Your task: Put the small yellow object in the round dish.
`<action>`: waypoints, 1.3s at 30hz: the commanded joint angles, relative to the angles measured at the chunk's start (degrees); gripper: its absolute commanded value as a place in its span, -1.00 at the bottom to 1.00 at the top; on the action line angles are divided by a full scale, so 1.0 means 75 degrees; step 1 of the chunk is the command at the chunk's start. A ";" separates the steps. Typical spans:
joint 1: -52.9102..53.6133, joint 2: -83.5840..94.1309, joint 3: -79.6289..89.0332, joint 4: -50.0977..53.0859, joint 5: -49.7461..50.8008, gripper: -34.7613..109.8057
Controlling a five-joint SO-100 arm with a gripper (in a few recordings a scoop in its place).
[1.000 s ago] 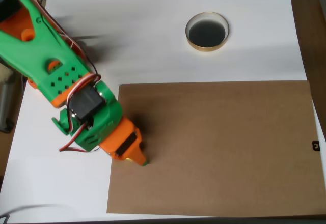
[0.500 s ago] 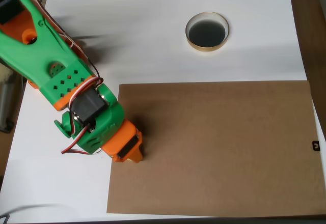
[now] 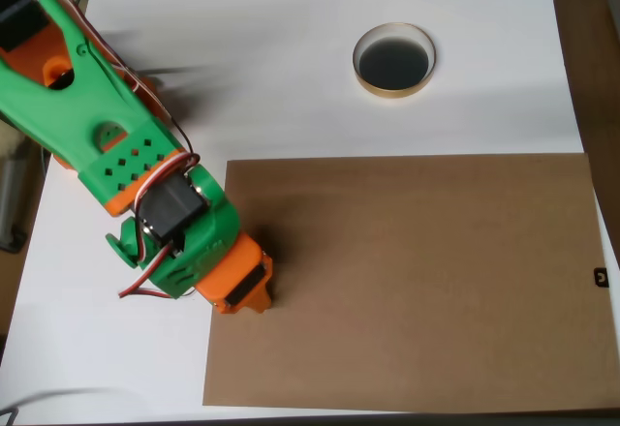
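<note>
Table (image 3: 291, 19): white top, seen in the overhead view.
Board (image 3: 417, 281): brown sheet covering the table's lower right part.
Arm (image 3: 107, 126): green and orange, reaching in from the table's upper left corner.
Gripper (image 3: 254, 300): pointing down over the board's left edge; cannot tell whether clenched or released.
Round dish (image 3: 394, 60): near the table's upper right corner, above the board, dark inside.
Small yellow object: at the gripper's fingers, mostly hidden.

Hobby workbench, white tabletop (image 3: 291, 39), brown board (image 3: 417, 281), printed arm (image 3: 107, 126)
</note>
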State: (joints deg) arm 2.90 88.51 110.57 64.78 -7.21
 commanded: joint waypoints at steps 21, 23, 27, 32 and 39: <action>-0.2449 0.3246 -0.0152 0.1336 -0.0668 -0.53; -0.2754 0.3258 -0.0152 0.1406 -0.0727 -0.53; -0.3410 0.3270 -0.0152 0.1523 -0.0820 -0.53; -0.4266 0.3270 -0.0223 0.1734 -0.1008 -0.53; -0.5051 0.3141 -0.0340 0.1898 -0.1348 -0.53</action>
State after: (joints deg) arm -31.82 109.42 110.57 77.96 -15.29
